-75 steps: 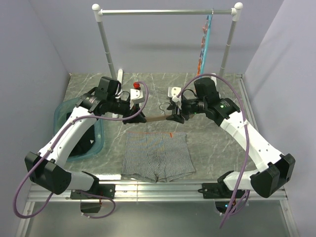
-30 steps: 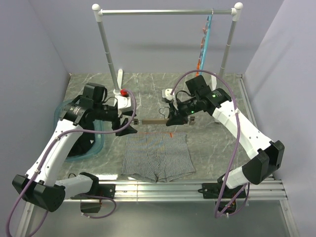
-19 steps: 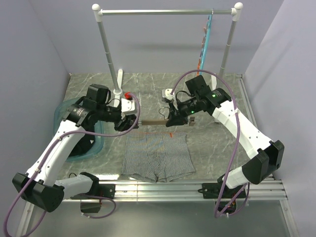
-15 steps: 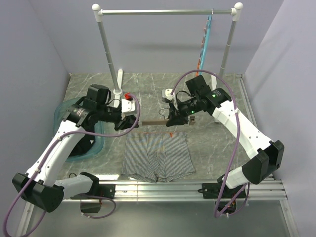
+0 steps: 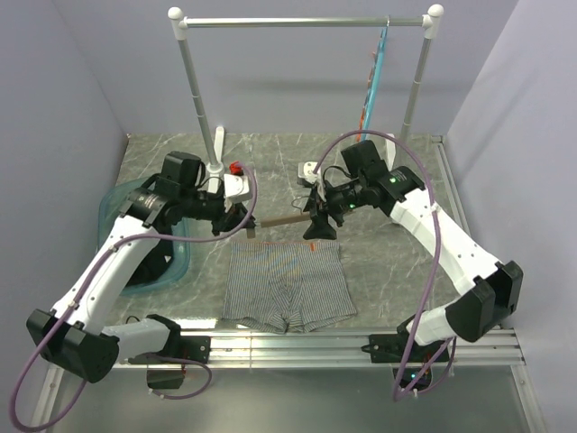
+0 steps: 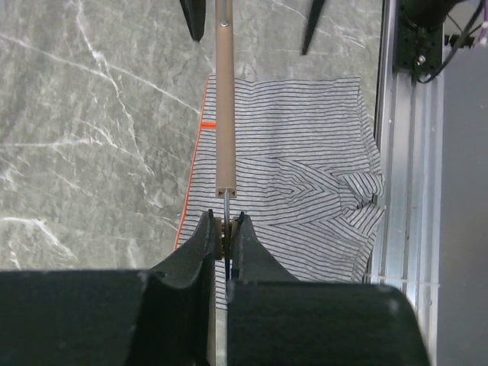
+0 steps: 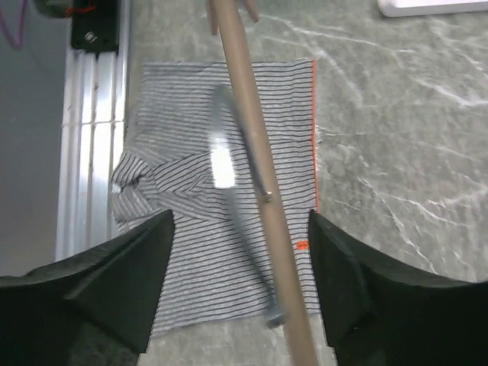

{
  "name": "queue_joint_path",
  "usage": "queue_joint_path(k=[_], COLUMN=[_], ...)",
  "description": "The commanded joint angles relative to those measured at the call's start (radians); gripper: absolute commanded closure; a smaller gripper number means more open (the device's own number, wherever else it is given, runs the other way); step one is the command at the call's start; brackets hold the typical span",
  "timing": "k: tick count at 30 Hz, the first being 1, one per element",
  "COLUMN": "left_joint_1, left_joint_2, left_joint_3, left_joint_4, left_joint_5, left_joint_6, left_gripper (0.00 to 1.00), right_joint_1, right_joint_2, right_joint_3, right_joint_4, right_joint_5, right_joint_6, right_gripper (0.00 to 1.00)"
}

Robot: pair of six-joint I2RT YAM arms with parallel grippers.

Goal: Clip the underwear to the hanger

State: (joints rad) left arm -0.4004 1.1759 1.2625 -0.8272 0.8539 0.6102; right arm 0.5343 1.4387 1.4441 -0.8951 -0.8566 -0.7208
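Note:
The grey-and-white striped underwear (image 5: 287, 284) lies flat on the table, waistband to the back, with its orange tag (image 7: 303, 245) showing. The wooden hanger (image 5: 281, 219) hangs just above the waistband. My left gripper (image 5: 242, 224) is shut on the clip at the hanger's left end; in the left wrist view (image 6: 223, 223) the bar (image 6: 223, 99) runs away from the fingers over the underwear (image 6: 297, 191). My right gripper (image 5: 318, 225) is open, straddling the bar's right part without touching it (image 7: 240, 216). The bar (image 7: 259, 168) and the blurred silver hook (image 7: 244, 229) pass between its fingers.
A teal-blue hanger with orange clips (image 5: 374, 77) hangs on the rack's rail (image 5: 306, 22) at the back right. A teal bin (image 5: 180, 262) with dark clothing stands at the left. The rack's white feet (image 5: 311, 170) stand behind the grippers. A metal rail (image 5: 288, 347) runs along the front edge.
My left gripper shut on the clip at the bar's left end. My right gripper opened and let go of the bar.

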Motion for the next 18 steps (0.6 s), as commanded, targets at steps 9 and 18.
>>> queue_joint_path(k=[9, 18], left_joint_1=[0.044, 0.080], left_joint_2=[0.090, 0.211], left_joint_3=[-0.005, -0.002], left_joint_4=[0.221, 0.296], left_joint_5=[0.043, 0.030], left_joint_6=[-0.230, -0.319], left_gripper=[1.00, 1.00], right_joint_1=[-0.077, -0.096], right_joint_2=[-0.271, -0.458], right_joint_3=[-0.165, -0.294], right_joint_4=[0.326, 0.427], right_joint_5=[0.135, 0.271], right_joint_6=[0.245, 0.334], right_gripper=[0.11, 0.13])
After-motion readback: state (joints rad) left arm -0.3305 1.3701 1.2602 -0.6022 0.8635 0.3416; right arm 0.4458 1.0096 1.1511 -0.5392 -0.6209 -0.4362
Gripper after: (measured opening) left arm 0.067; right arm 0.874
